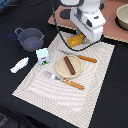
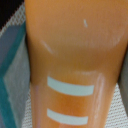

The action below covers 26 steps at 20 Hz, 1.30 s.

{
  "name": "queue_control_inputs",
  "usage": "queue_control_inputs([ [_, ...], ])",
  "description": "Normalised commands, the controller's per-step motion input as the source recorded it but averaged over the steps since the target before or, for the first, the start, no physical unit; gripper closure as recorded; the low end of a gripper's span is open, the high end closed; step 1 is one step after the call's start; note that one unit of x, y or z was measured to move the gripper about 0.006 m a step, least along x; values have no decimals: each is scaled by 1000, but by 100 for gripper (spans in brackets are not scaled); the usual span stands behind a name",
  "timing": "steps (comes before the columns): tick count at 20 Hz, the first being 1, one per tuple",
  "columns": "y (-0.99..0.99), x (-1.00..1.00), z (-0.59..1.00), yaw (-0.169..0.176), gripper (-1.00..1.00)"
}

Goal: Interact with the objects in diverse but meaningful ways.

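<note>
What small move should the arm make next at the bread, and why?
Probably lift the bread loaf if the gripper is closed on it already, or close on it first if not. The arm stands right over it, and the loaf fills the wrist view. Whether the fingers are pressed against the loaf's sides is unclear.

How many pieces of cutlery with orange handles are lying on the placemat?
2. The fork lies just below the plate in the exterior view; the knife lies above the plate, beside the gripper. The arm might hide others.

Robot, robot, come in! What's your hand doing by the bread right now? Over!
Hand down over the bread loaf, open or shut unclear. Loaf fills wrist view, at placemat's far edge. Sausage on plate, untouched. Nothing blocking.
</note>
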Motion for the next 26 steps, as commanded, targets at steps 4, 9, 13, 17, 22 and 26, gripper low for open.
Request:
queue_control_inputs([
  [4,-54,0,1000,2,100],
  [9,-380,0,1000,0,100],
  [13,-646,81,973,2,100],
  [17,-919,142,689,21,100],
  [22,-995,125,491,1,100],
  [26,-1000,169,312,0,100],
])
